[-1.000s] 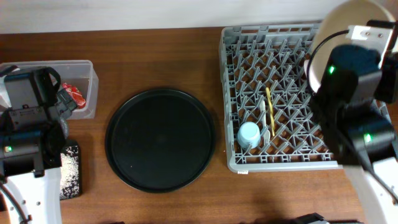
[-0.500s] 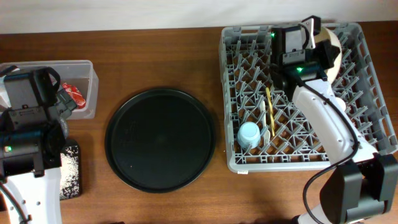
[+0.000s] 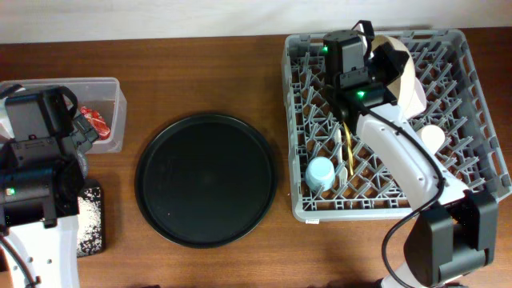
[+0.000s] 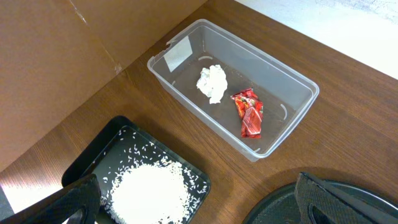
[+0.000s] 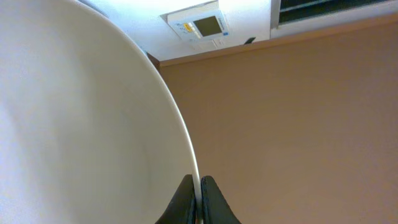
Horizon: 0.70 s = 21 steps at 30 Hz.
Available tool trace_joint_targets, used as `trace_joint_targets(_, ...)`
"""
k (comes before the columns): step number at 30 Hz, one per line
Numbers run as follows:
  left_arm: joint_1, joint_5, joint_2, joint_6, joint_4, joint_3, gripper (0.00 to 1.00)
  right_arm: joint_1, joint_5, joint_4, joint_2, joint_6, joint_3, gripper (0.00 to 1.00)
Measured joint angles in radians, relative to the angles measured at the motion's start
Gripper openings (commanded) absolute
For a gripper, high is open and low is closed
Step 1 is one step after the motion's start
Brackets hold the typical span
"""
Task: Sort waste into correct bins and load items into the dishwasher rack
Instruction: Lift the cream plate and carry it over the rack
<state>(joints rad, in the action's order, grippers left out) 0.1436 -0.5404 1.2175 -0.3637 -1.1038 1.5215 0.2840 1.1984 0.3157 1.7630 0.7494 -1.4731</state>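
left gripper (image 4: 196, 200) is hanging with jaws spread wide, gripping nothing, over the near end of the shallow black bin (image 4: 102, 152), which is holding a heap of white rice grains (image 4: 148, 186). just beyond it the clear tub (image 4: 270, 78) is sitting on the table (image 4: 348, 137), holding the crumpled white tissue (image 4: 212, 82) and the red wrapper (image 4: 249, 112) side by side, a little apart. round black tray (image 3: 206, 178) is lying between the bins and the dishwasher rack (image 3: 298, 204). in the rack the light blue cup (image 3: 320, 172) is sitting at the near left corner, and the yellow fork (image 3: 348, 148) is lying along the pegs just behind it. farthest out, right gripper (image 5: 199, 198) is clenching on the rim of the cream plate (image 5: 81, 124), which is standing on edge over the rack's far rows; can't tell if it is seated between the pegs.
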Motion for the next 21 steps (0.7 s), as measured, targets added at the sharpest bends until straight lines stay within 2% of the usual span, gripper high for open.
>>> trace_joint_targets(12, 0.0, 0.0, 0.0, 0.0, 0.0, 0.0, 0.99, 0.001, 0.013, -0.038, -0.004, 0.014, 0.071, 0.04)
trace_joint_targets(21, 0.0, 0.0, 0.0, 0.0, 0.0, 0.0, 0.99, 0.09, 0.032, -0.044, -0.004, 0.04, 0.087, 0.04)
